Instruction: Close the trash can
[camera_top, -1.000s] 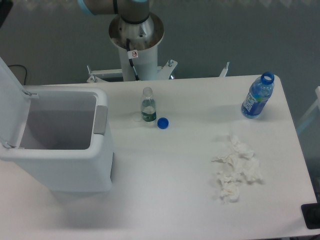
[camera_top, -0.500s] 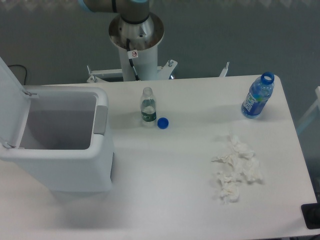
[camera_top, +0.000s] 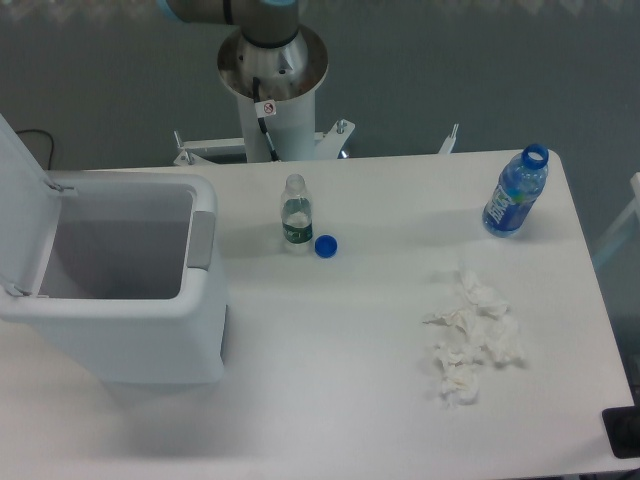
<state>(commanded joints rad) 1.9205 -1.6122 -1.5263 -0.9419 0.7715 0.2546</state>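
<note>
1. The trash can (camera_top: 130, 320) stands at the left end of the white surface (camera_top: 330, 400), its body reaching toward the near edge.
2. Its lid (camera_top: 22, 215) is raised, standing close to upright along the can's left side, so the opening faces up and the pale inside walls show.
3. A grey latch strip (camera_top: 201, 240) sits on the can's right rim, facing the middle of the surface.
4. The hand is out of view: only the arm's base column (camera_top: 272, 90) behind the far edge of the surface and a bit of the arm at the top edge of the picture can be seen, so how far the hand is open, and whether it has anything in it, cannot be told.
5. The can lies to the left of and nearer than that base column; where it lies relative to the hand itself cannot be told.
6. A small clear bottle (camera_top: 296, 215) stands upright just right of the can, with a loose blue cap (camera_top: 325, 245) lying beside it.
7. A blue-labelled bottle (camera_top: 515, 195) stands capped near the far right corner.
8. Crumpled white tissue (camera_top: 470, 340) lies on the right part of the surface, well apart from the can.
</note>
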